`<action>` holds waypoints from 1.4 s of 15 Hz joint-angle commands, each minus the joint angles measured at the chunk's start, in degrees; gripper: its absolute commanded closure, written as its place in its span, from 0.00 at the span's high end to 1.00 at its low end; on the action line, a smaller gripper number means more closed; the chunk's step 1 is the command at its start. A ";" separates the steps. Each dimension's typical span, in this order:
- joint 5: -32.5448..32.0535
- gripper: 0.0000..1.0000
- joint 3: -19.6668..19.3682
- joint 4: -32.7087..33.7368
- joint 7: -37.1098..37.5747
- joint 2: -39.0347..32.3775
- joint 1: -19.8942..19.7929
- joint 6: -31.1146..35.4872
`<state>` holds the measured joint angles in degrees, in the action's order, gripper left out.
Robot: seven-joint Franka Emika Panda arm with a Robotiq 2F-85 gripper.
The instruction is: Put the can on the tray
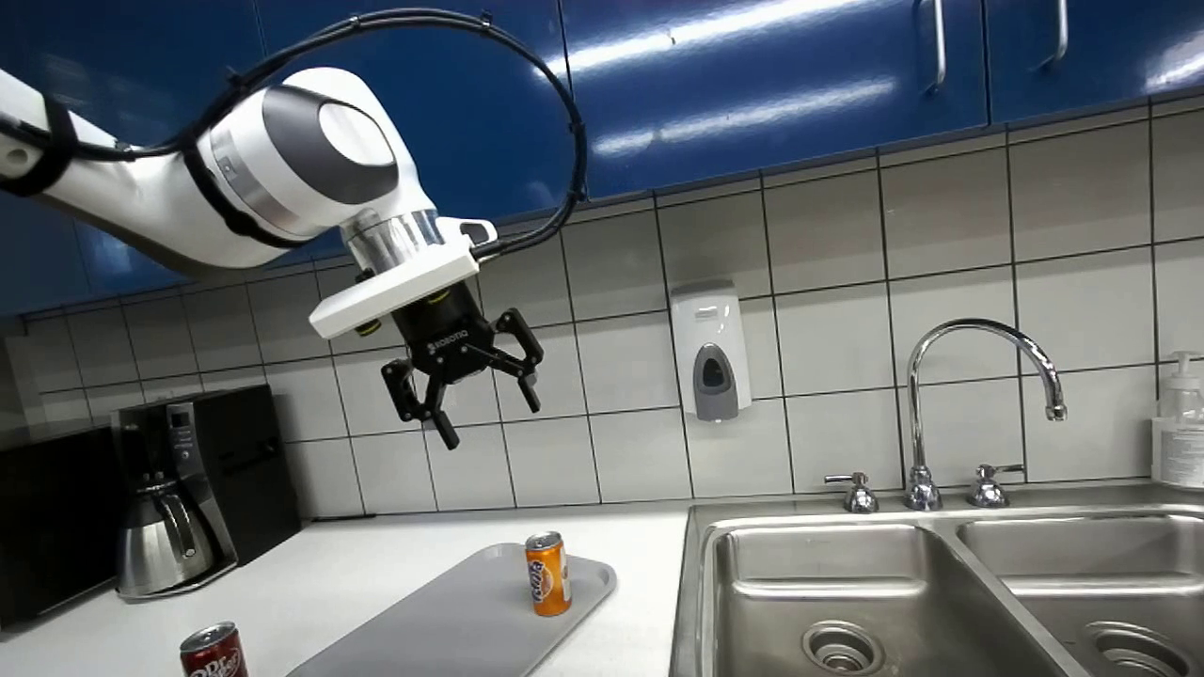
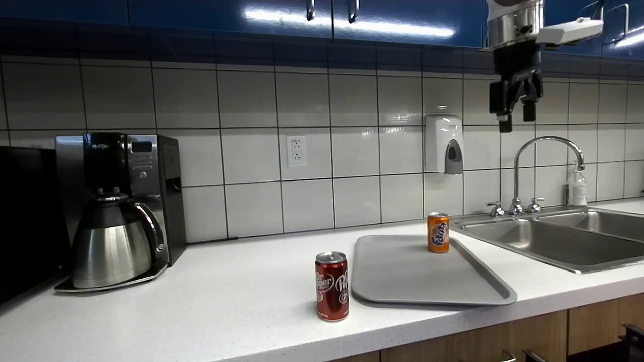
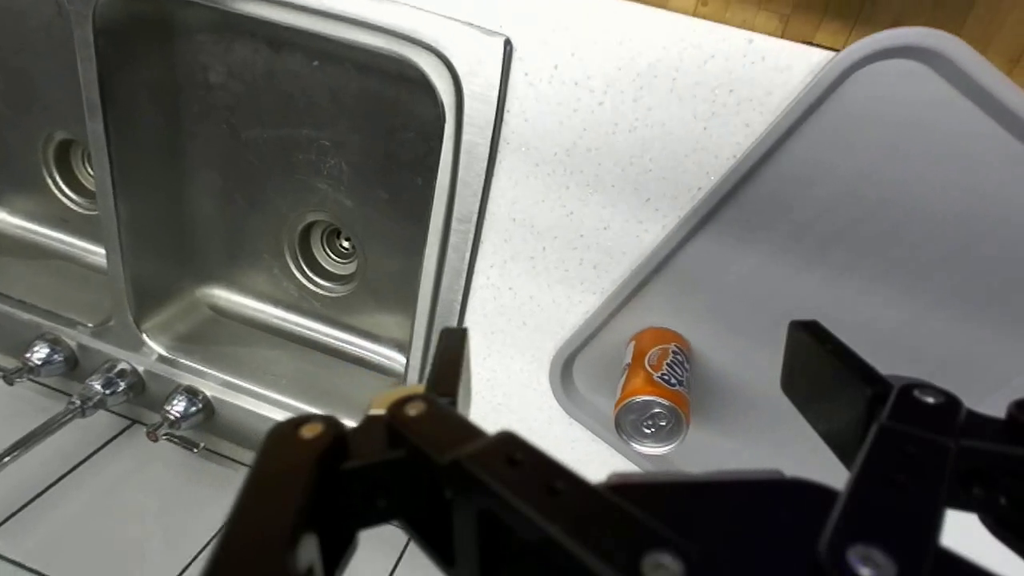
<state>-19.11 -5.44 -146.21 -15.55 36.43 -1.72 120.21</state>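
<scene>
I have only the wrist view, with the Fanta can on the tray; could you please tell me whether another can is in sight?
Observer: Yes, a Dr Pepper can stands upright on the countertop, beside the tray.
Operator: Thank you; am I close to it?
Observer: No, the end effector hangs well above the countertop, away from that can.
Operator: Does any appliance share the countertop?
Observer: Yes, a coffee maker with a metal carafe.
</scene>
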 commanded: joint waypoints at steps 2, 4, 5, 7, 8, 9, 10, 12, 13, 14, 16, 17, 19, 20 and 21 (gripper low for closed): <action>0.77 1.00 2.98 0.96 3.44 -3.85 1.46 2.10; 0.72 1.00 4.10 1.10 4.89 -5.29 2.07 3.02; 0.81 1.00 4.67 1.43 5.59 -6.15 2.40 3.32; 0.99 1.00 5.74 2.01 6.74 -7.78 3.00 4.03; 1.17 1.00 6.23 2.20 7.39 -8.47 3.29 4.16; 1.37 1.00 6.78 2.66 8.19 -9.36 3.59 4.14; 1.63 1.00 7.32 3.00 9.09 -10.11 3.88 4.13; 2.25 1.00 8.62 3.89 11.47 -11.64 4.15 3.88; 2.64 1.00 9.26 4.62 12.67 -12.51 4.30 3.63; 2.97 1.00 9.95 5.25 14.23 -13.34 4.36 3.42; 3.45 1.00 11.03 6.34 16.78 -14.84 4.61 3.30; 3.34 1.00 11.63 6.79 18.22 -15.60 4.66 3.44; 3.96 1.00 12.46 7.82 20.09 -17.12 5.10 3.58; 4.32 1.00 12.87 8.22 20.89 -17.82 5.34 3.74; 4.82 1.00 13.29 8.71 21.59 -18.57 5.66 3.90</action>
<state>-15.59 6.40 -140.46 2.92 20.96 3.39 124.32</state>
